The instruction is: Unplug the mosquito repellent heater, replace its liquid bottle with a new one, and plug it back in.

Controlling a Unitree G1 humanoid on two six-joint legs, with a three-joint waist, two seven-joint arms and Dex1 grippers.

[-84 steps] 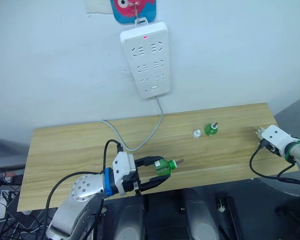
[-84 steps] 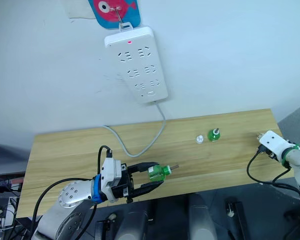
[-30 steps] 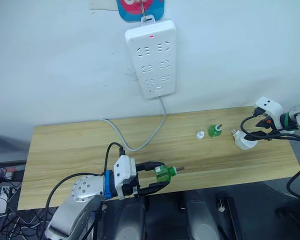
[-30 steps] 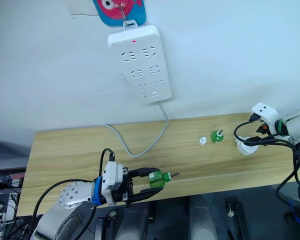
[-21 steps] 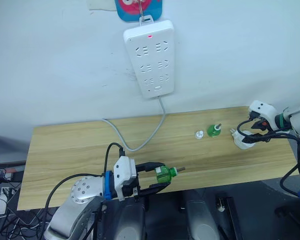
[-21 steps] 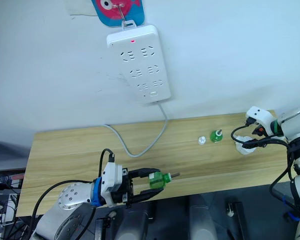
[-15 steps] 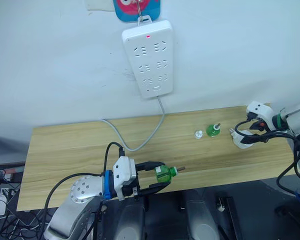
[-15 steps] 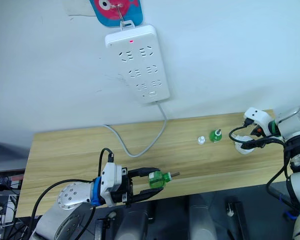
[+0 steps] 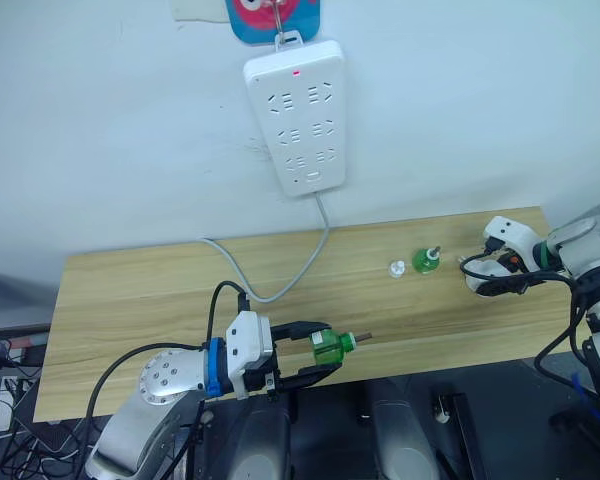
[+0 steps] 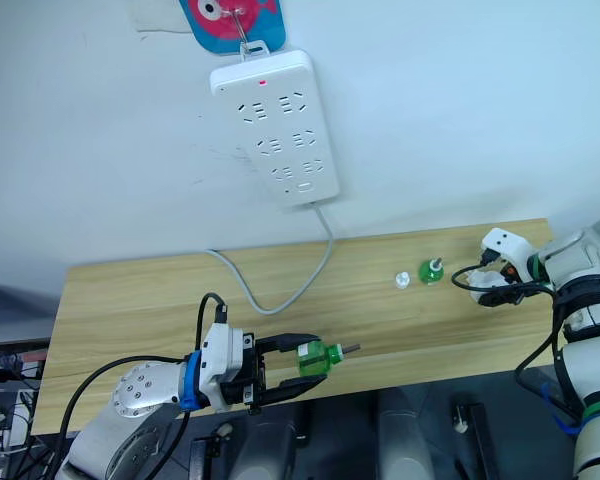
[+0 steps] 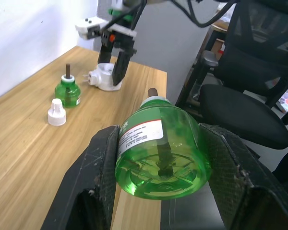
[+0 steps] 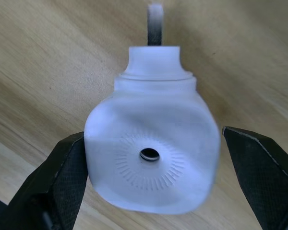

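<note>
At the counter's (image 9: 130,300) near edge, toward seven o'clock, the left gripper (image 9: 315,358) held a green liquid bottle (image 9: 326,347) clenched between its two black fingers, the bottle lying on its side with its dark wick pointing toward three o'clock. That forearm lay low and nearly level along the counter's front edge. The grip fell across the round, smooth body of the bottle, so a slip or a roll between the pads looked possible if the arm swung quickly, and the bare wick could be knocked on the way across.

At twelve o'clock a white power strip (image 9: 300,115) hung on the wall, a red lamp lit near its top and every socket bare, its cord trailing down onto the wood.

Near the middle right sat a tiny white cap (image 9: 396,268) and, just beside it, a second green bottle (image 9: 425,260) standing upright with its wick exposed.

At three o'clock the mosquito repellent heater (image 12: 151,160) lay on the counter, unplugged, its vent hole facing the wrist camera. The right gripper (image 9: 492,275) reached in from the right edge with the forearm bent back toward the centre, its fingers spread to either side of the heater; they appeared near its sides, but whether they touched it could not be told. A closing gripper off centre might have pushed the light unit along the wood or tipped it, and the standing bottle and cap lay near enough to be struck by a careless sweep.
</note>
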